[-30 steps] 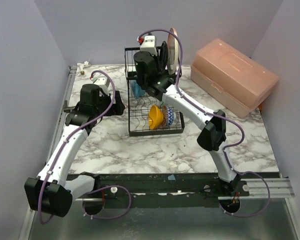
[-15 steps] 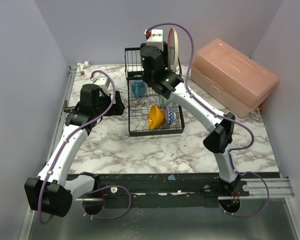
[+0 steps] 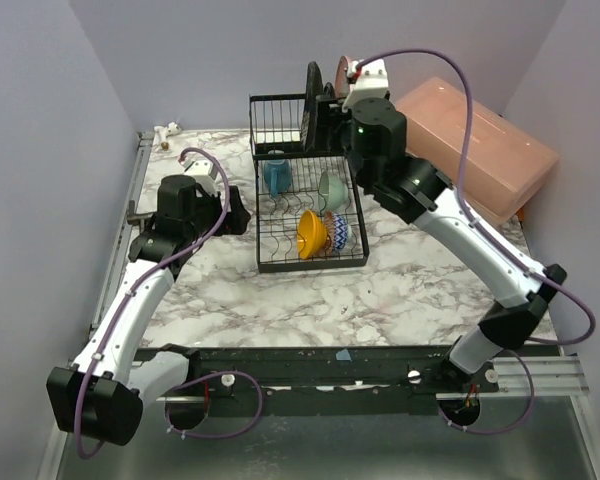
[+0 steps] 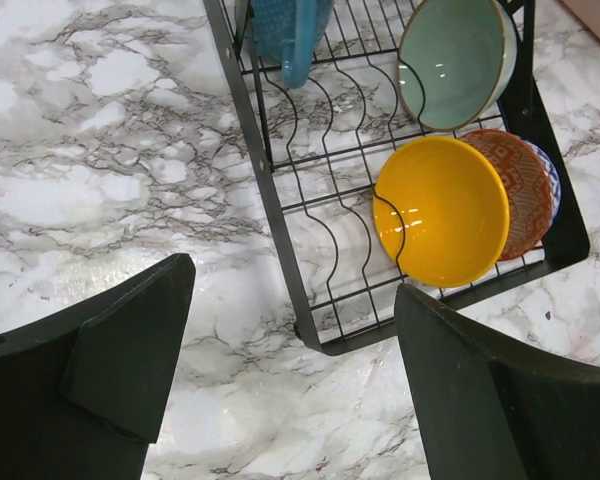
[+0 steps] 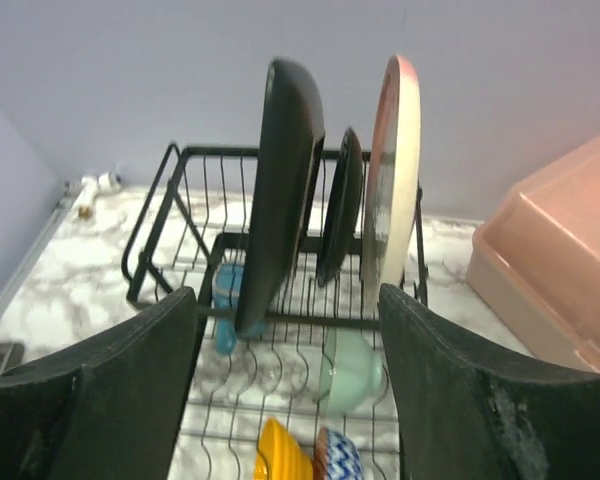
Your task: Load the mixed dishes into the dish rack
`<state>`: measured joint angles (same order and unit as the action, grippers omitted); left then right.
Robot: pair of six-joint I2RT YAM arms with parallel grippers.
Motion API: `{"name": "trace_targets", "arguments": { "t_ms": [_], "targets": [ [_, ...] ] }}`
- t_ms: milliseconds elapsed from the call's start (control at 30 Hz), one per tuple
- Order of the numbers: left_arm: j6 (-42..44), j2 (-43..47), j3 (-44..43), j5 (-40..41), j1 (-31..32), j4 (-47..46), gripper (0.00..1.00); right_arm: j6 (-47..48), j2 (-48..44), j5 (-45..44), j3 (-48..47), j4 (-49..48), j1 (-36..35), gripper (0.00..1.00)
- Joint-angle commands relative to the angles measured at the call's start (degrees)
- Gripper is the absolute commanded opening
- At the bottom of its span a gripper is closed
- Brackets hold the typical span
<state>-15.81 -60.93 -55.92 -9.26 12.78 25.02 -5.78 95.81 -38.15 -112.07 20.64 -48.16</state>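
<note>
— Starting with the overhead view: how much is loaded?

— Nearly everything, by my reading. The dish rack [image 3: 315, 266] stands mid-table. In its low front part sit the yellow bowl [image 3: 312, 232] and, touching it, the small red-patterned bowl [image 3: 340, 231]. The mint-green bowl [image 3: 332, 189] is behind them and the blue-handled mug [image 3: 276, 177] is off to the left. Plates stand on edge at the rear, partly hidden by the right arm. I see no dish out on the marble table [image 3: 280, 300]. The pink plastic box [image 3: 470, 150] sits closed to the right, apart from the rack.

— And the left wrist view?

— The left gripper [image 4: 300, 370] hovers just outside the rack's front corner with its fingers spread wide and nothing between them. Beyond it the three bowls lean on edge in the curved slots, with the mug further back.

— The right wrist?

— The right gripper [image 5: 290, 390] is likewise spread and empty, raised and facing the rear section. There the black square plate [image 5: 280, 190], the black round plate [image 5: 340, 205] and the beige-pink plate [image 5: 392, 170] stand upright side by side, left to right.

— So what is left?

— I count seven dishes, all in the rack. I judge the loading done, with only the arms to draw clear.

— Any writing?

— None I can read. No view shows a brand or label.
</note>
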Motion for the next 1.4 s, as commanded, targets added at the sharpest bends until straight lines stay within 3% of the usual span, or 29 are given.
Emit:
{"name": "trace_targets", "arguments": {
  "t_ms": [0,267,567,933,1367],
  "targets": [
    [1.35,4.96,2.60,-2.95,0.14,-5.67,0.87,-1.30,-8.68,5.23,9.50,1.25,-0.09,0.78],
    [0.94,14.04,5.19,-3.20,0.15,-10.25,0.88,-1.18,-26.23,4.79,25.44,0.80,-0.16,0.90],
    [-2.41,28.75,-3.05,-2.97,0.15,-2.62,0.89,0.99,-43.31,-0.46,35.86,1.36,-0.10,0.98],
    [-3.74,39.78,-10.52,2.52,0.14,1.44,0.92,1.03,-49.68,-5.00,33.62,3.39,-0.11,1.00],
    [-0.25,42.01,-15.52,6.27,0.16,2.14,0.94,0.67,-55.47,-4.06,34.17,-2.12,-0.11,1.00]
  ]
}}
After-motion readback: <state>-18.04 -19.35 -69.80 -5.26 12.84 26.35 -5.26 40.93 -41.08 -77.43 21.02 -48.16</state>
